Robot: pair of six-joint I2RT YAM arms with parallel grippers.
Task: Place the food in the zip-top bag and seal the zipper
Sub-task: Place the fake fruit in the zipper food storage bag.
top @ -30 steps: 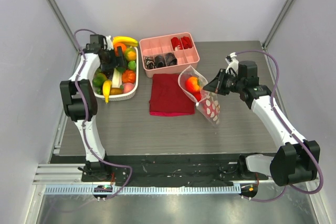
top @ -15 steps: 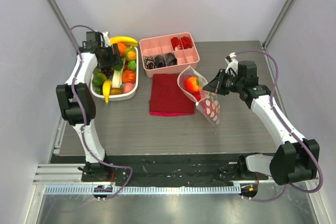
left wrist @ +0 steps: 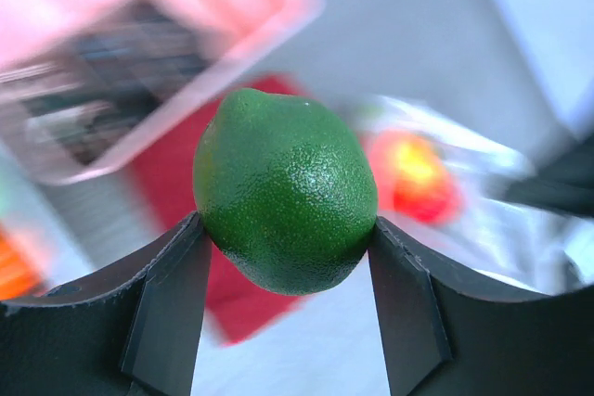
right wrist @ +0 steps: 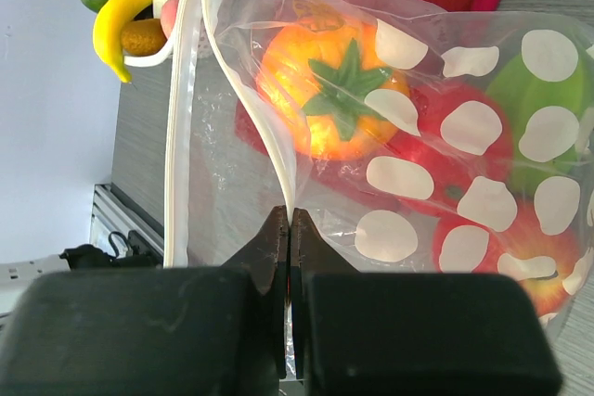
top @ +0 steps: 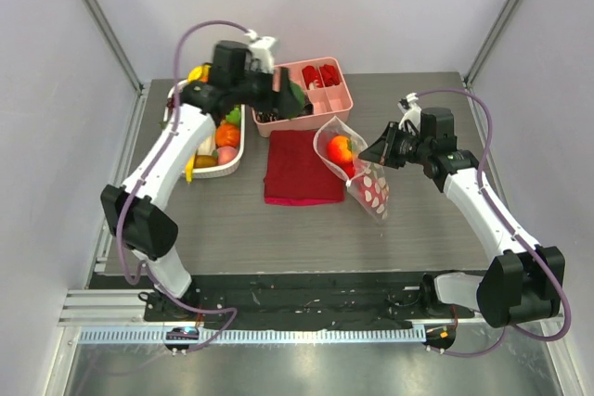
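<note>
Top view: the left gripper (top: 291,99) hangs over the pink divided tray (top: 336,99), just past the far edge of the red cloth (top: 299,169); what it carries is hard to make out from here. The zip-top bag (top: 371,188) lies at the cloth's right edge, its mouth lifted and turned toward the cloth, with an orange-red fruit (top: 341,148) showing inside. The right gripper (top: 379,151) is at the bag's upper rim, on the side away from the cloth. More toy fruits (top: 226,134) sit in a white basket (top: 239,151) well to the left of the cloth.

Left wrist view: the two dark fingers (left wrist: 172,308) are clamped on a green lime (left wrist: 283,192), one against each side — the fruit sits upright between them. Below, blurred, the cloth lies with the tray beyond it and the bag to its right.

Right wrist view: the jaws are pressed tight together, pinching the bag's rim where the zipper (right wrist: 277,150) runs up from the fingertips. Through the dotted plastic an orange fruit with a green leafy cap, red pieces and a green one (right wrist: 538,104) are seen — all inside the bag, with the cloth's edge at the top.
</note>
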